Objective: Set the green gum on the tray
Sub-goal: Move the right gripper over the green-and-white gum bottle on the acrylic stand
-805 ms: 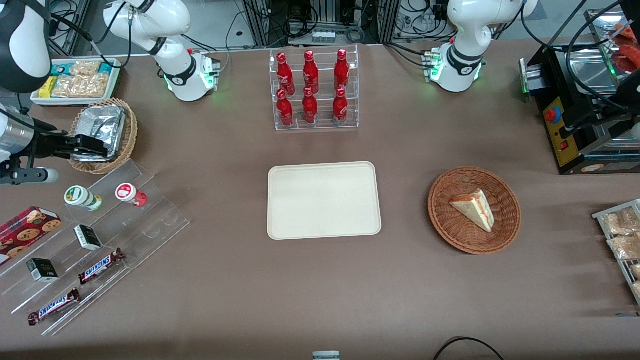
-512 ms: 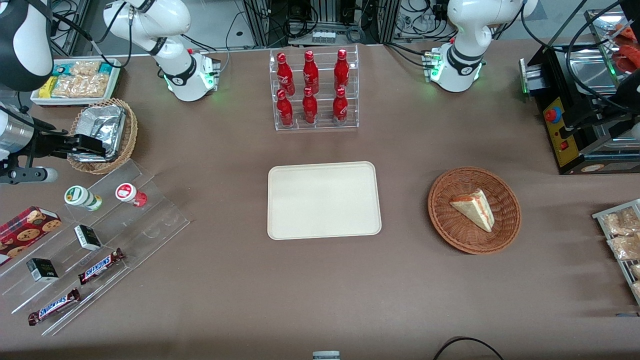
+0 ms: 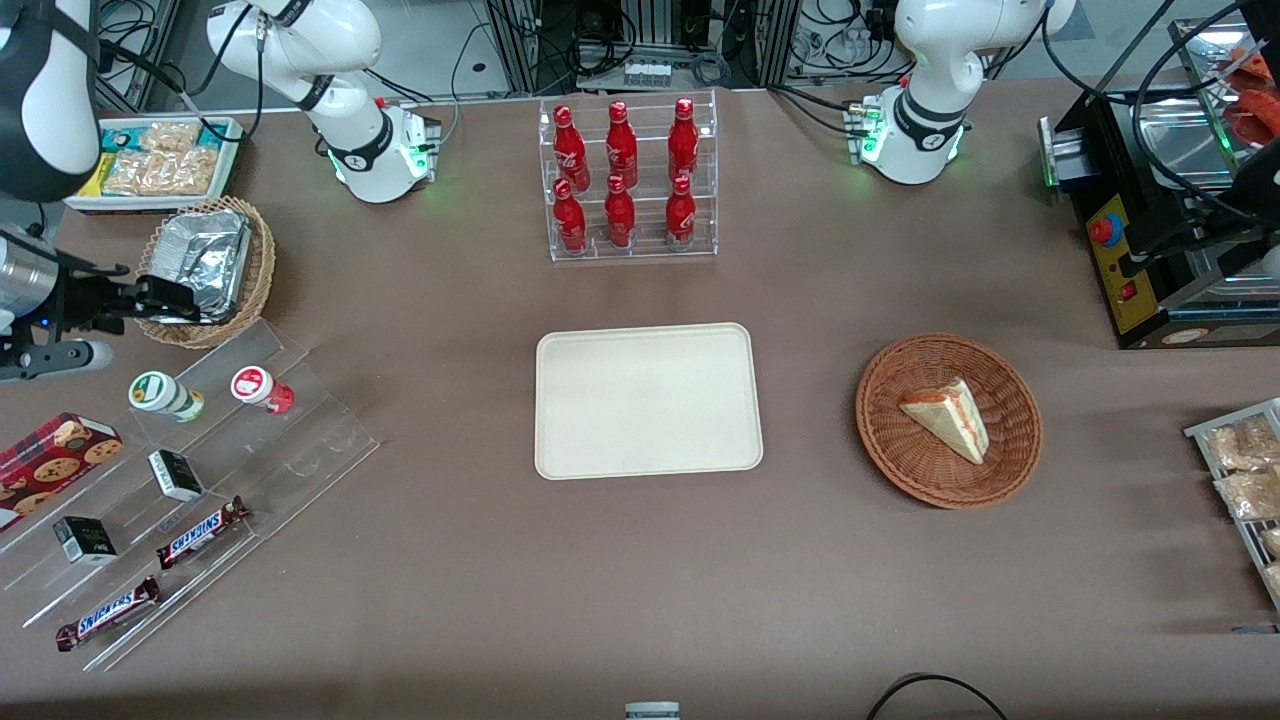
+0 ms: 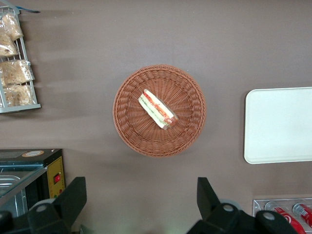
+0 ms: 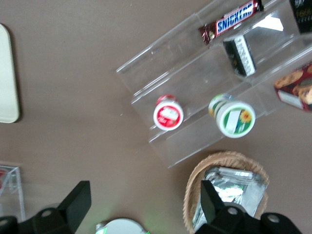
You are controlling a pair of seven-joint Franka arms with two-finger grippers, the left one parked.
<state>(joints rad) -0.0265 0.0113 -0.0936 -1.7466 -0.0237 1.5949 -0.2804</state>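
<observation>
Gripper, fingers wide apart, slides farther toward working arm's table end over wicker basket, uncovering more foil pack; green gum farther from front cam than fingertips.

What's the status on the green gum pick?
Gripper open, high over the foil basket, holding nothing. Green gum upright on the clear rack beside the red gum. Tray bare. Nothing blocking.

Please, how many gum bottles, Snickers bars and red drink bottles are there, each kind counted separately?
Green gum: 1
Red gum: 1
Snickers bars: 2
Red drink bottles: 6
Total: 10
The gripper hangs open by the foil-filled basket, nearer to the front camera than the green gum.
</observation>
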